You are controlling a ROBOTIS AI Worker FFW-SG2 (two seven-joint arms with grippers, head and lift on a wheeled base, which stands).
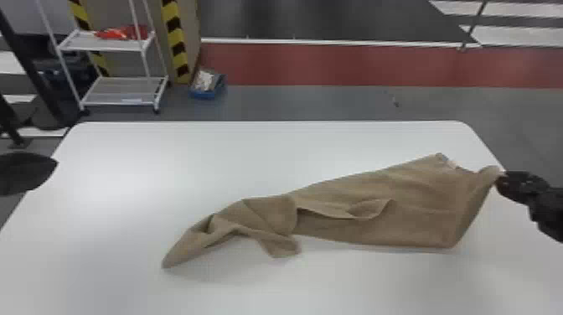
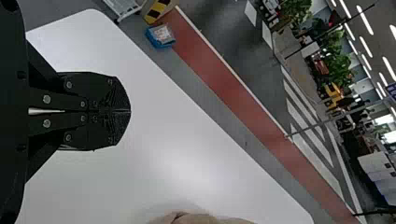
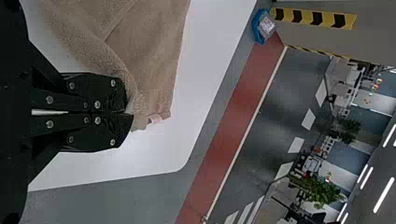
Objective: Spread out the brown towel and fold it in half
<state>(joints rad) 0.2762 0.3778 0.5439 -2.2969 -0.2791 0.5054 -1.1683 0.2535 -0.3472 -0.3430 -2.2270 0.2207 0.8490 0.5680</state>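
The brown towel (image 1: 419, 188) is lying crumpled and stretched sideways across the tabletop (image 1: 167, 159). The right pincer (image 1: 502, 177) is pinching its right end, with the right arm sitting at that side. The left pincer (image 1: 53, 163) is hanging near the left edge, fingers touching each other. Folds are hiding some cloth; the head view's edge is cutting off both arms.

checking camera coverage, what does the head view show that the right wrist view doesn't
Head view: the white shelf rack, the left tool and the towel's crumpled left end.
Right wrist view: a green plant and lit ceiling lights.
Both: the brown towel with its pale tag, the right tool shut on its edge, the white table, the blue bin and the red floor strip.
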